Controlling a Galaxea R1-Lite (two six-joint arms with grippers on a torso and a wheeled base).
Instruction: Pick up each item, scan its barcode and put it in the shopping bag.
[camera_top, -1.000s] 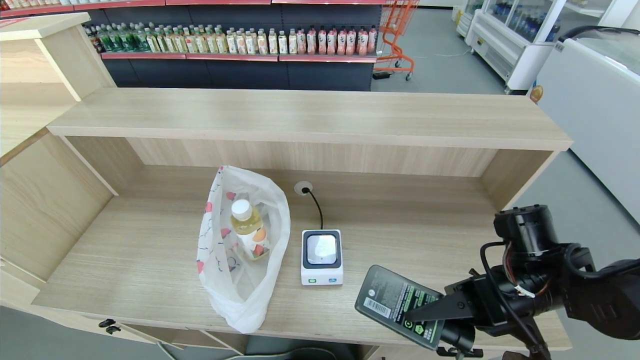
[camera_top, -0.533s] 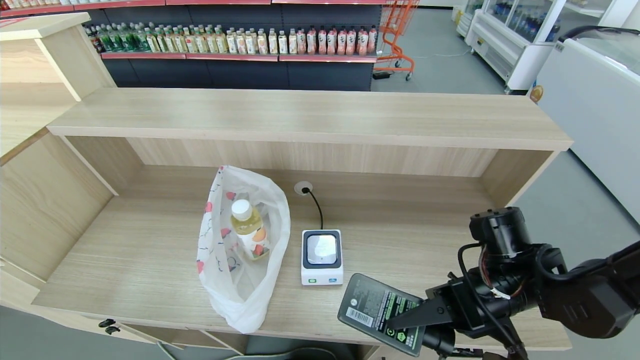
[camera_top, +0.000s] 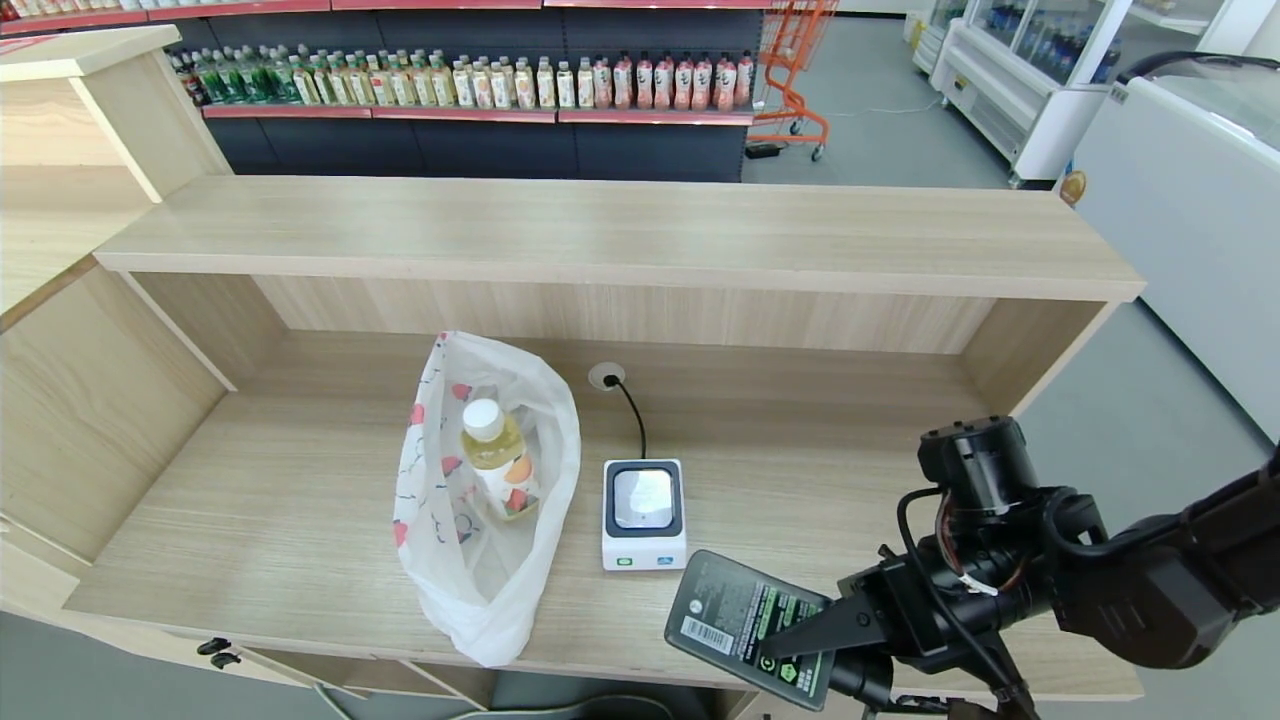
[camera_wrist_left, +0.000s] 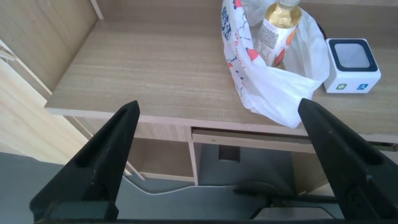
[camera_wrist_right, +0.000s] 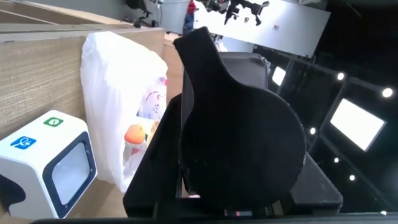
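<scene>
My right gripper (camera_top: 795, 648) is shut on a flat dark packet (camera_top: 745, 628) with green print and a white barcode, held well above the counter's front edge, to the near right of the white scanner (camera_top: 644, 513). In the right wrist view the dark packet (camera_wrist_right: 249, 143) sits close before the camera, with the scanner (camera_wrist_right: 46, 163) and shopping bag (camera_wrist_right: 124, 81) beyond it. The white shopping bag (camera_top: 470, 540) lies open to the left of the scanner, a yellow drink bottle (camera_top: 497, 458) inside. My left gripper (camera_wrist_left: 219, 112) is open, high in front of the counter's edge, back from the bag (camera_wrist_left: 273, 93).
A black cable (camera_top: 632, 410) runs from the scanner to a hole in the back of the counter (camera_top: 250, 500). A raised wooden shelf (camera_top: 600, 230) and side walls box in the counter. Bare surface lies left of the bag and right of the scanner.
My right gripper has carried the dark packet leftward along the counter's front edge, closer to the scanner. Bag, bottle and scanner have stayed put.
</scene>
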